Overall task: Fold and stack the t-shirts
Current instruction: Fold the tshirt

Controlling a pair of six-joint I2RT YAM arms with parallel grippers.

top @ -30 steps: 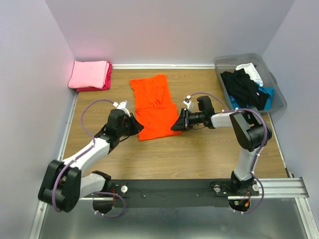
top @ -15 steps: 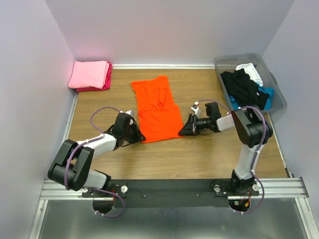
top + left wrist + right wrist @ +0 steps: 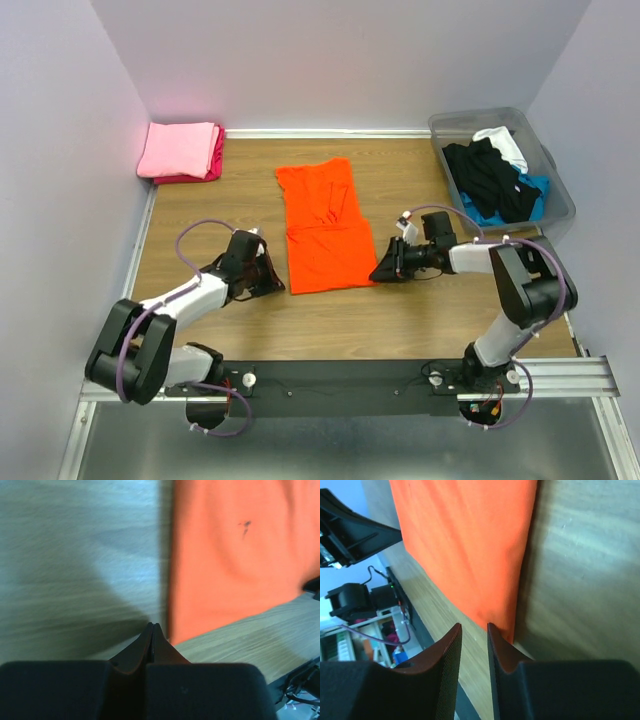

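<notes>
The bright orange t-shirt (image 3: 325,225) lies flat on the wooden table, partly folded lengthwise, with its hem toward me. My left gripper (image 3: 272,279) is low at the shirt's near left corner. In the left wrist view it (image 3: 152,626) is shut, with the orange cloth (image 3: 235,555) just right of the tips and none between them. My right gripper (image 3: 378,273) is low at the near right corner. In the right wrist view it (image 3: 474,627) is open by a narrow gap, and the shirt's corner (image 3: 470,545) lies beside the right finger.
A folded light pink t-shirt (image 3: 178,147) lies on a magenta one (image 3: 215,160) at the back left corner. The translucent grey bin (image 3: 440,125) at the back right holds black (image 3: 490,175), white (image 3: 505,140) and blue (image 3: 535,190) shirts. Walls close in on three sides.
The orange shirt has slid right and toward me and lies straighter. Both grippers moved nearer and lower at its near corners, the right arm stretching out to the right.
</notes>
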